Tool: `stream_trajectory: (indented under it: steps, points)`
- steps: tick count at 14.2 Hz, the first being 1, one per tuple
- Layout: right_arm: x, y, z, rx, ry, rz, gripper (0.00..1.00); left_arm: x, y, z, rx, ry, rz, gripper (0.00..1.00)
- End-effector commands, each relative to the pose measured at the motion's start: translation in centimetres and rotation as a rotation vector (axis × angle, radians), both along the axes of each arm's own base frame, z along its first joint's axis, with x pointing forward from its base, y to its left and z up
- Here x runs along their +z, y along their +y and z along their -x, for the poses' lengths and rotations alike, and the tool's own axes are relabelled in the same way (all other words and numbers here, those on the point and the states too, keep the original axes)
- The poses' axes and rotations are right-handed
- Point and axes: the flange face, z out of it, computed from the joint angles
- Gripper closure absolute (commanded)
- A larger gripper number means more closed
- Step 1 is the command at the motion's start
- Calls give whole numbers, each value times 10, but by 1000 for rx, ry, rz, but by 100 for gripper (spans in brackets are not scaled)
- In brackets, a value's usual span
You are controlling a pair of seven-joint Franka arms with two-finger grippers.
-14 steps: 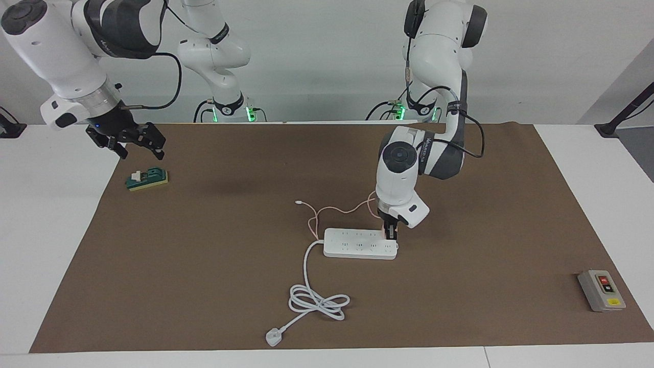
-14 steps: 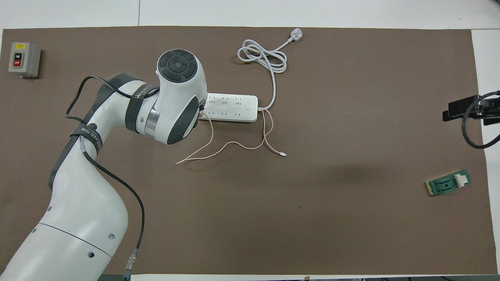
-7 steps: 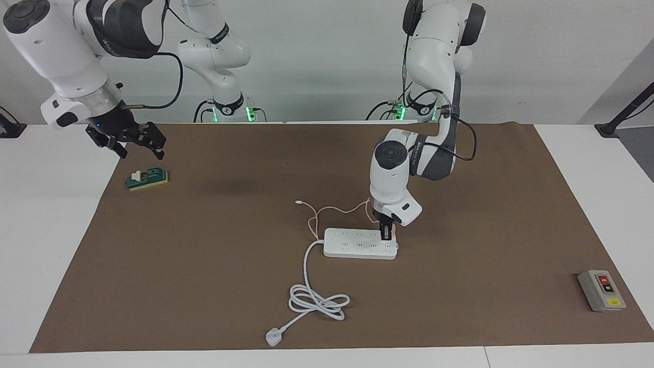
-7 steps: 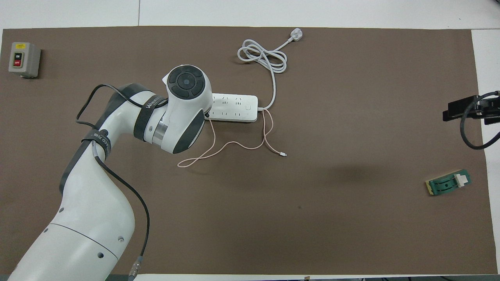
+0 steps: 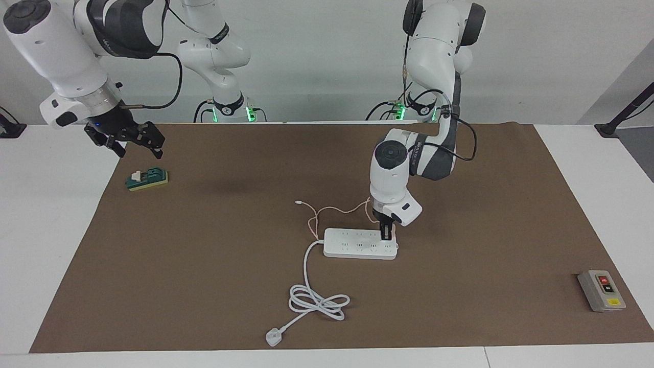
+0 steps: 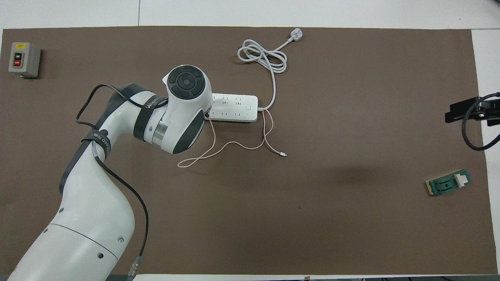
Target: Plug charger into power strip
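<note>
Brown mat over white worktop [image 5: 204, 266]. Nothing has shifted in the last half second. Left gripper [image 5: 387, 236] stays clamped on the small pale-pink cube charger [image 5: 388, 234], pressed onto the long flat white power strip [image 5: 357, 244] mid-worktop, long axis running arm to arm. Right gripper [image 5: 134, 140] waits wide near the green-and-yellow block [image 5: 147, 179].

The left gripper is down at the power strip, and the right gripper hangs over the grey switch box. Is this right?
Not quite. The facing view shows the right gripper near the green-and-yellow block, not the grey switch box. The left gripper is indeed at the power strip.
</note>
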Motion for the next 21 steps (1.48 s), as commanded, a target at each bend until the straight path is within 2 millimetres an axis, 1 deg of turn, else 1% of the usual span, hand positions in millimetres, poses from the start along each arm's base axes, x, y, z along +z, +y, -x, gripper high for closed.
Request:
stream_trajectory:
  steps: [1, 2, 3, 4, 5, 6, 7, 8, 10, 11, 12, 15, 16, 17, 19, 20, 21]
  points:
    - [3, -1, 6, 8, 4, 14, 0, -18, 9, 7, -35, 66, -51, 100]
    - [2, -1, 5, 8, 6, 14, 0, -9, 17, 2, -38, 61, -46, 100]
    - [3, -2, 6, 7, 4, 14, 0, -5, 18, 1, -40, 56, -41, 99]
    - [3, -1, 6, 8, 4, 14, 0, 7, 20, 0, -40, 43, -33, 46]
    - [3, -2, 6, 7, 4, 14, 0, 18, 29, -4, -34, 32, -24, 15]
    - [4, -1, 5, 8, 3, 14, 0, 32, 35, -5, -28, 21, -14, 0]
    - [3, -1, 6, 8, 4, 14, 0, 43, 39, -5, -25, 11, -5, 0]
    - [2, -1, 5, 8, 6, 14, 0, 53, 48, -6, -16, 8, 1, 0]
    - [3, -2, 6, 7, 4, 14, 0, 60, 54, -6, -13, 13, 0, 0]
    - [2, -1, 5, 8, 6, 14, 0, 67, 55, -6, -11, 11, 1, 0]
    - [2, -1, 5, 8, 6, 14, 0, 87, 57, -2, -34, 1, 6, 0]
    - [3, -1, 6, 8, 4, 14, 0, 148, 68, 12, -221, -16, 5, 0]
    - [3, -1, 6, 8, 4, 14, 0, 165, 74, 14, -277, -32, 6, 0]
    - [3, -1, 6, 8, 4, 14, 0, 183, 87, 13, -331, -50, 5, 0]
    - [3, -1, 6, 8, 4, 14, 0, 216, 111, 22, -499, -35, -15, 0]
    - [3, -2, 6, 7, 4, 14, 0, 233, 136, 26, -591, -16, -19, 0]
    - [2, -2, 5, 7, 6, 14, 0, 249, 156, 30, -694, -4, 0, 0]
